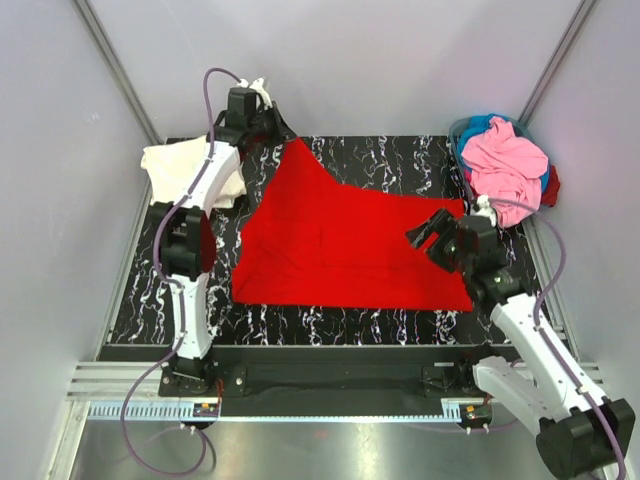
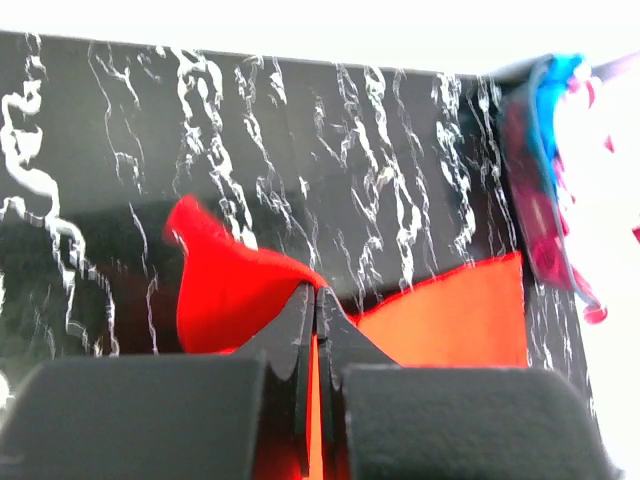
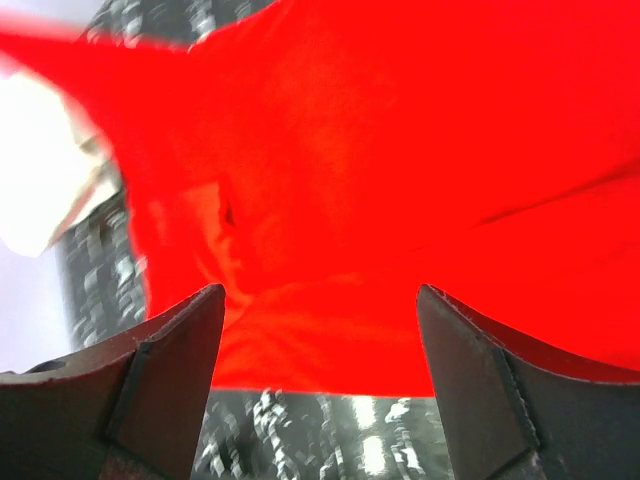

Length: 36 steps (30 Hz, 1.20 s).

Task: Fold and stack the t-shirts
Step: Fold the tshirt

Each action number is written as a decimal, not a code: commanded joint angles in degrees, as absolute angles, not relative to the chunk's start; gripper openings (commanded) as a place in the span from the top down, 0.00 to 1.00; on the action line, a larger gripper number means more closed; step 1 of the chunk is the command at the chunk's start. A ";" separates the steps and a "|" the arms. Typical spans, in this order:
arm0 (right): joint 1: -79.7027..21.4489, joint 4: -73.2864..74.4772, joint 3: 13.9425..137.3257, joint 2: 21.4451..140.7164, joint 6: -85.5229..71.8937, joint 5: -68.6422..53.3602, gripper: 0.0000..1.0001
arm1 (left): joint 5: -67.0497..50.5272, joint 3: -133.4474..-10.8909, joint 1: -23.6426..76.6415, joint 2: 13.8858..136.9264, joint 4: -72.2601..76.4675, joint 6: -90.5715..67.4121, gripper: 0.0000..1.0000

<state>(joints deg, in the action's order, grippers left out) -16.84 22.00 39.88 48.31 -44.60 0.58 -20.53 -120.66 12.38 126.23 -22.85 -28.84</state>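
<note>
Red t-shirt [image 1: 350,240] lies spread on the desk [image 1: 400,160], far corner clamped in the left end effector [image 2: 316,298]; the right end effector [image 3: 320,292], jaws apart, should seize its edge squarely, lifting evenly.

Lab: white panels [image 1: 350,60], aluminium rail [image 1: 330,411].

Plain bright red t-shirt [image 1: 350,240]; plain cream-white t-shirt [image 1: 170,165]; pink t-shirt [image 1: 505,160] and blue t-shirt [image 1: 482,124], both plain. Black tabletop [image 1: 400,160], white marble veining. Black fingers [image 3: 170,380].
</note>
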 commanded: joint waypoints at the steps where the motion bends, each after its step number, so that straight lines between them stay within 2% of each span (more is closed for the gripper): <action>1: -17.14 32.32 48.92 52.79 -40.96 13.08 0.15 | -20.92 -107.44 13.62 115.69 -25.58 -22.95 1.00; 6: -13.21 39.98 61.41 66.33 -37.72 21.18 0.17 | -16.45 -87.59 15.64 102.76 -24.26 -21.62 1.00; 10: -3.38 42.97 73.52 82.30 -35.42 15.21 0.23 | -13.89 -76.05 17.84 96.17 -21.89 -21.97 1.00; 14: -1.23 44.91 82.60 94.81 -32.36 14.59 0.25 | -10.81 -64.81 20.83 89.49 -18.64 -23.02 1.00; 25: -0.35 52.29 109.06 125.39 -30.94 18.28 0.28 | -5.72 -52.30 21.10 84.91 -13.01 -25.31 1.00; 32: 1.21 53.35 114.08 133.41 -31.20 18.99 0.28 | -3.96 -48.44 17.85 85.34 -10.03 -26.89 1.00; 36: 1.85 54.31 116.54 135.70 -31.29 19.24 0.31 | -7.02 -45.27 14.07 85.87 -7.04 -28.74 1.00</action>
